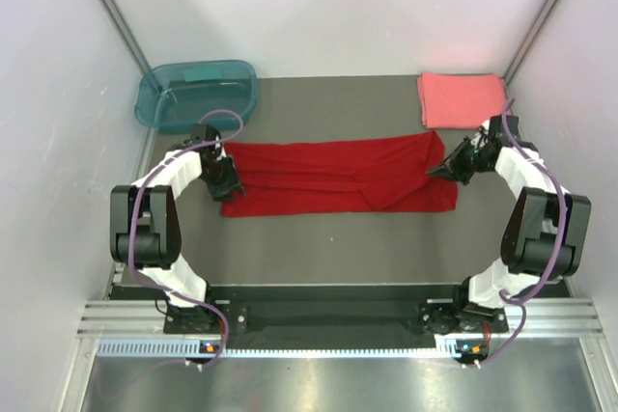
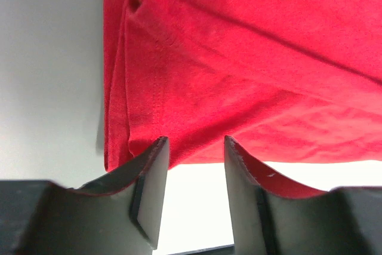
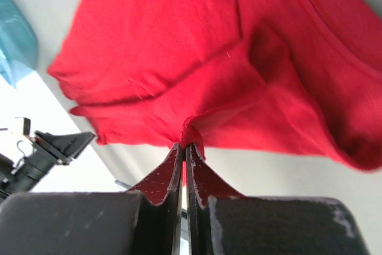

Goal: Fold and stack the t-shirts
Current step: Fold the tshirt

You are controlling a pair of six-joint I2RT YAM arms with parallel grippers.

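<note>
**A:** Where does the deep red t-shirt (image 1: pixel 338 176) lie?

**B:** From above it is a long folded band across the middle of the surface (image 1: pixel 328 248), running left to right. The coral-pink t-shirt (image 1: pixel 461 98) sits as a neat rectangle at the far right corner, apart from it. The teal tub (image 1: pixel 196 94) stands at the far left corner.

**A:** And the hands?

**B:** The overhead view puts the left hand (image 1: pixel 229 183) at the band's left end and the right hand (image 1: pixel 446 169) at its right end. The fingers are too small there to read.

**A:** Do the wrist cameras show more?

**B:** The right one does: its two fingers are pressed together on a pinch of red cloth, which puckers up into the tips. The left wrist view shows its fingers (image 2: pixel 149 189) apart, with a bright gap between them and nothing in it. The shirt's stitched, layered edge lies just past the tips.

**A:** Anything only a wrist sees?

**B:** The right wrist view looks along the shirt's folds — the tub's blue corner shows blurred at its left edge.
</note>
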